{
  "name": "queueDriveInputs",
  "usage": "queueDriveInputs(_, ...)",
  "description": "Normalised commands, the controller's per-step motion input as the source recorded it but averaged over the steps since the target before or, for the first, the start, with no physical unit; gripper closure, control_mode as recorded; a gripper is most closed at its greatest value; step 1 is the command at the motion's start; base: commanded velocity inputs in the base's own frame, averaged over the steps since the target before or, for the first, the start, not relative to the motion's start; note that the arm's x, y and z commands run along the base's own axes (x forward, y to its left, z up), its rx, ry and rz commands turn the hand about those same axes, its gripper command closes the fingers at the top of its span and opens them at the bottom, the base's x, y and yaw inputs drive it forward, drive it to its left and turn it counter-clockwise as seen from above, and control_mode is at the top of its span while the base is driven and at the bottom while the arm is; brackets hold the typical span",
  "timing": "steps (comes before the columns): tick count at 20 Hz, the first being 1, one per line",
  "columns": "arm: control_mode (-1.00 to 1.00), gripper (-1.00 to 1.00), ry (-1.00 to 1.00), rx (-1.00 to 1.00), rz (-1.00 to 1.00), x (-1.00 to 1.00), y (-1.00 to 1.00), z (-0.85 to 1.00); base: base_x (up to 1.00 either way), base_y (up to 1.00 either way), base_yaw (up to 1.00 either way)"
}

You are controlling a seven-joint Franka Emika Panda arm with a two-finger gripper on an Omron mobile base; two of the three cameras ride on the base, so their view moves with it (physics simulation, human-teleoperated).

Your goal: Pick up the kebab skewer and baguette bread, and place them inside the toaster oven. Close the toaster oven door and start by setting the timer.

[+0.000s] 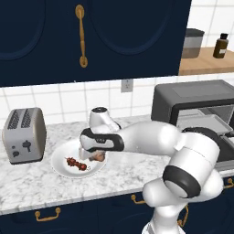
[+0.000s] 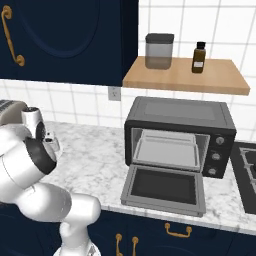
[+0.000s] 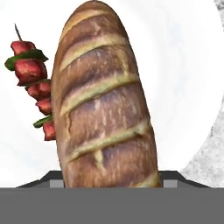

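The baguette bread [image 3: 103, 109] lies on a white plate [image 1: 59, 160], a golden-brown loaf running up the hand view. The kebab skewer [image 3: 35, 83] lies just left of it, red chunks on a thin stick, also on the plate [image 1: 76, 163]. My gripper [image 1: 93, 155] is down over the loaf [image 1: 98, 156]. Its fingertips [image 3: 56, 177] stand on either side of the bread, close against it; I cannot tell whether they press it. The toaster oven [image 2: 180, 112] stands to the right with its door [image 2: 162, 187] dropped flat open.
A silver slot toaster [image 1: 23, 135] stands left of the plate. A tray [image 2: 165, 150] sits inside the oven. Above it, a wooden shelf [image 2: 185, 75] carries a jar [image 2: 159, 51] and a brown bottle [image 2: 199, 57]. A stove [image 2: 247, 175] lies right of the oven.
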Motion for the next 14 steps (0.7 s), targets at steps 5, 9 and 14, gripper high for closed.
queueDriveInputs(5, -1.0, 1.0, -0.03, 0.01, 0.0, -0.74, -0.74, 0.94, 0.0, 0.0, 0.0)
queueDriveInputs(9, -1.0, 1.0, -0.09, 0.0, -0.1, -0.8, -1.0, 0.3, 0.0, 0.0, 0.0)
queueDriveInputs(14, -1.0, 1.0, -0.02, 0.0, -0.26, -0.3, -0.97, 0.16, 0.0, 0.0, 0.0)
